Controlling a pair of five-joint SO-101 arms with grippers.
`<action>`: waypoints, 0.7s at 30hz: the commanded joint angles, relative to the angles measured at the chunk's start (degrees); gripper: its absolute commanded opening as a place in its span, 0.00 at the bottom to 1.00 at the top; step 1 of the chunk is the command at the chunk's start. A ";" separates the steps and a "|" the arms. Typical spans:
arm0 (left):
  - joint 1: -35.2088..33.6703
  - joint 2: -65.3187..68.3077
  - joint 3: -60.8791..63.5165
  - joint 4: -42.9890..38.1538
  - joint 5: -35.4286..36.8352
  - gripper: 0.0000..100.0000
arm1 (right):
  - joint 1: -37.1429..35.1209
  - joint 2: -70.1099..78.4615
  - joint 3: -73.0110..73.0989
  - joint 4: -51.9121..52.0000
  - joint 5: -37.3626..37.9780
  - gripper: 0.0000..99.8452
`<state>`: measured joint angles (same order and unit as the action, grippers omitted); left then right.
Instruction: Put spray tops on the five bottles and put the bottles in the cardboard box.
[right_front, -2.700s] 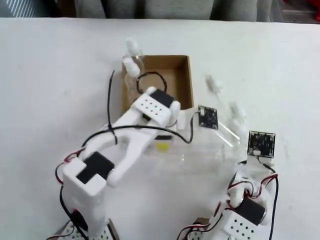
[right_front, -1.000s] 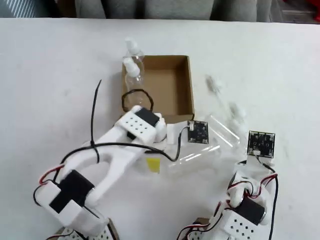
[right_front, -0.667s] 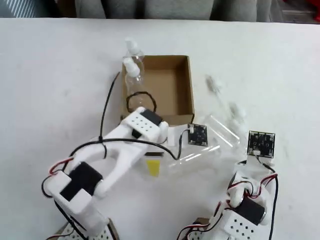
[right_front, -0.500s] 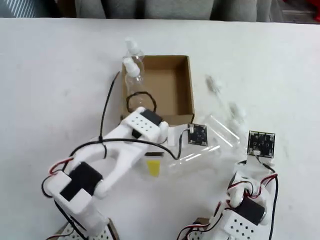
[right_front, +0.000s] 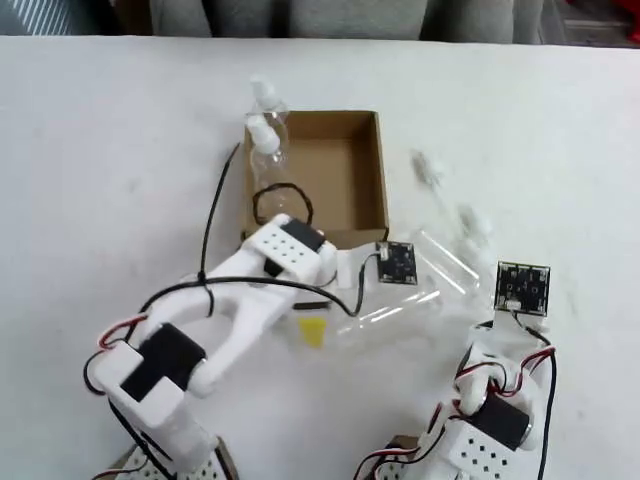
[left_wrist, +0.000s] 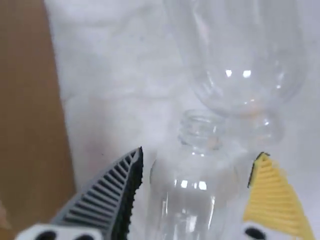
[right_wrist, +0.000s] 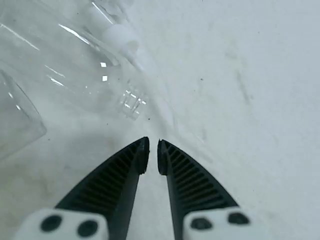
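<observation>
Bottles with spray tops, two capped bottles (right_front: 264, 135), stand at the cardboard box's (right_front: 345, 125) left far corner in the high view; I cannot tell whether both are inside its wall. The left arm lies across the tabletop (right_front: 90, 150) with the left claw (right_front: 314, 320) just in front of the box's near wall. Uncapped clear bottles (right_front: 400, 303) lie beyond the box's near right corner, and two loose spray tops (right_front: 428, 168) lie off its right wall.

From the left wrist, the left claw (left_wrist: 200, 153) is spread wide, its dark finger and yellow finger on either side of an open-necked bottle (left_wrist: 192, 200) that lies between them, seemingly untouched. A second bottle (left_wrist: 240, 55) lies just past that neck, its rounded end right against it. The box's brown wall (left_wrist: 25, 125) runs beside the dark finger.

From the right wrist, the right claw (right_wrist: 150, 150) is closed to a thin slit with nothing in it, over bare tabletop (right_wrist: 240, 75). Ahead of it lies a clear bottle (right_wrist: 75, 55), with a white spray top (right_wrist: 120, 36) close beside it.
</observation>
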<state>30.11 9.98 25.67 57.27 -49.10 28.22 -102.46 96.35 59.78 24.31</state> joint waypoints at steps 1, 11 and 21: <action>0.31 -0.40 -0.97 -0.88 0.26 0.22 | 0.31 -0.66 0.44 0.40 0.53 0.02; 0.40 -0.48 -0.70 -0.53 0.70 0.13 | 0.40 -0.66 0.44 0.40 0.53 0.02; 0.13 -1.89 -1.49 3.25 12.31 0.13 | 0.40 -0.66 0.44 0.40 0.53 0.02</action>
<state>30.11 9.98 25.67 59.38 -41.71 28.22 -102.46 96.35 59.78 24.31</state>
